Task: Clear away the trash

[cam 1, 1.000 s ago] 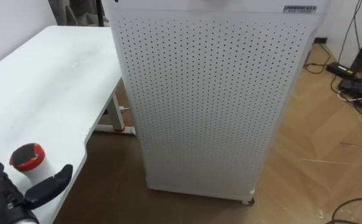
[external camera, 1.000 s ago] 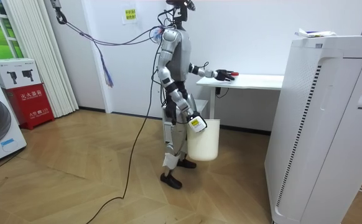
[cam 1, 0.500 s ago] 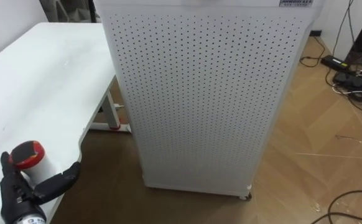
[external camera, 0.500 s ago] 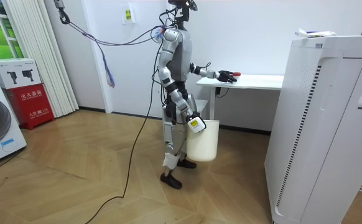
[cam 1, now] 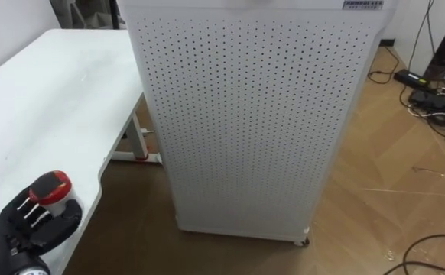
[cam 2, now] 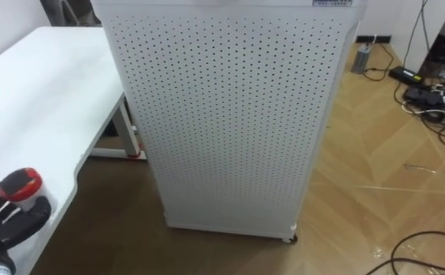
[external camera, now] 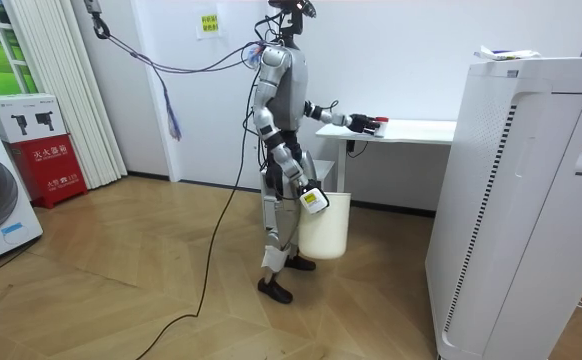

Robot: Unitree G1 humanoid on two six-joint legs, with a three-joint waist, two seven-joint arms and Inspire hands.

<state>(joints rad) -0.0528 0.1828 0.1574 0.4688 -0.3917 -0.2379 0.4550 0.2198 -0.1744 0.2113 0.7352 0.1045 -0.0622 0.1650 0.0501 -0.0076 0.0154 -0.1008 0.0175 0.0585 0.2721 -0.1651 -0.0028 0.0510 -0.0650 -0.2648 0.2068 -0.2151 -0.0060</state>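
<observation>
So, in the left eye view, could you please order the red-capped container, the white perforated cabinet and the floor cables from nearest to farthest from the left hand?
1. Red-capped container: at the table edge, clasped in the left hand.
2. White perforated cabinet: on the floor, to the hand's right.
3. Floor cables: far right, beyond the cabinet.

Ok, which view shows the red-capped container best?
The left eye view: the red-capped container sits fully in frame, the left hand curled round its white body. The right eye view shows the same, nearer the picture's edge. In the room view it is a small red speck at the hand.
</observation>
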